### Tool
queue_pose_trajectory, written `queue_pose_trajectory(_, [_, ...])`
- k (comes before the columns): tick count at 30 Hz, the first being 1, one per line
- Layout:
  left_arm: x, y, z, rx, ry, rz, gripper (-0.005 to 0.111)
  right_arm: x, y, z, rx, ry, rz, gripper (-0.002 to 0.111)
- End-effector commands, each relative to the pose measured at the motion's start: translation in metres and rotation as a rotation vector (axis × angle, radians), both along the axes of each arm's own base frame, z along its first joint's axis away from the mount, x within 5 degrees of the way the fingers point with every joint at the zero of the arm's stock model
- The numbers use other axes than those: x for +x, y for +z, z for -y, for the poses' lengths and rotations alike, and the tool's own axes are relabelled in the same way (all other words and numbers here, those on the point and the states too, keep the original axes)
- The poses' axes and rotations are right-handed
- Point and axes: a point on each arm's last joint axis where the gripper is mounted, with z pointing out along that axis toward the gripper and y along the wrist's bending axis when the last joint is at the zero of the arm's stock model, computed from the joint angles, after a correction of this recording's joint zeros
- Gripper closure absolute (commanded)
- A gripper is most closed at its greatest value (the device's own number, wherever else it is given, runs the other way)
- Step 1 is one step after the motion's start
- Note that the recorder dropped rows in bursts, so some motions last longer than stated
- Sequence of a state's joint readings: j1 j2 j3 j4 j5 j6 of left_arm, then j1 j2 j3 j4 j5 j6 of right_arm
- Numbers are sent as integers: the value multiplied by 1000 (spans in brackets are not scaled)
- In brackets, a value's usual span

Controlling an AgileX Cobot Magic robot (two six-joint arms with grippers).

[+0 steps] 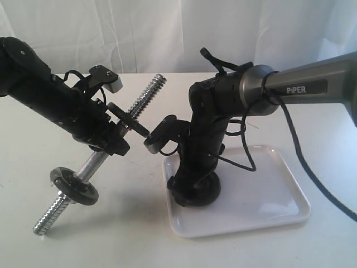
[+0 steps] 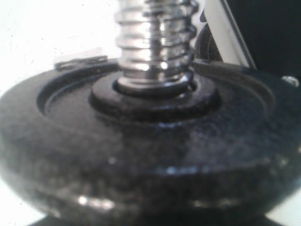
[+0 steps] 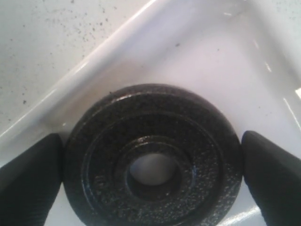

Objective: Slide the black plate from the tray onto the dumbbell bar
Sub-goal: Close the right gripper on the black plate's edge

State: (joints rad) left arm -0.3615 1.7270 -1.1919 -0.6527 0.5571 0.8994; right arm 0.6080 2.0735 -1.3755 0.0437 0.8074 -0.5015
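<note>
Exterior, dumbbell bar (image 1: 146, 95): chrome, threaded at both ends, held off the table (image 1: 111, 245) on a slant, upper end free and turned toward the tray side so a disc can be fed on there.
Exterior, left gripper (image 1: 114, 139): clamped round the bar's middle, serving as a steady holder.
Exterior, mounted discs (image 1: 75, 187): black, one sitting on the bar's lower part, below the left gripper, one edge-on above it, both clear of the free upper end.
Exterior, tray (image 1: 268, 192): white, flat on the table, to the right of the bar.
Exterior, right gripper (image 1: 195, 190): lowered into the tray's near-left corner; dark claw and whatever lies under it hard to tell apart here, probably the plate.
Left wrist, mounted disc (image 2: 141, 141): fills the frame, with the dumbbell bar (image 2: 155, 42) and its coarse thread through the centre hole; left gripper itself out of sight.
Right wrist, black plate (image 3: 153, 117): flat on the tray floor, close to a corner of the rim, hole upward, not yet lifted.
Right wrist, fingers (image 3: 28, 183): one pad against each side of the plate's rim, closed on it edge to edge, a hold suited to lifting and turning the hole toward the bar.
Count, discs: three seen, two on the bar, one in the tray.
Count, bars: one.
Count, trays: one.
Count, grippers: two, both occupied.
</note>
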Motion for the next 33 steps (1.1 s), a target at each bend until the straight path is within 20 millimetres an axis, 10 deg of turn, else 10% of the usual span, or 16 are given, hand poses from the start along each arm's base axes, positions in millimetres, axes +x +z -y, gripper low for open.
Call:
queue_pose_trajectory(1, [-4,33,5,-134,49,27,107,-3,-12,7,-93,49,-39,108])
queue_pose_trajectory(22, [-5,33,5,-133,46,24,107,-3,-11,7,-80,-25,-44,108])
queue_pose_trajectory(33, [-5,33,5,-133,46,24,107,-6,24,8,-32,-28,19,108])
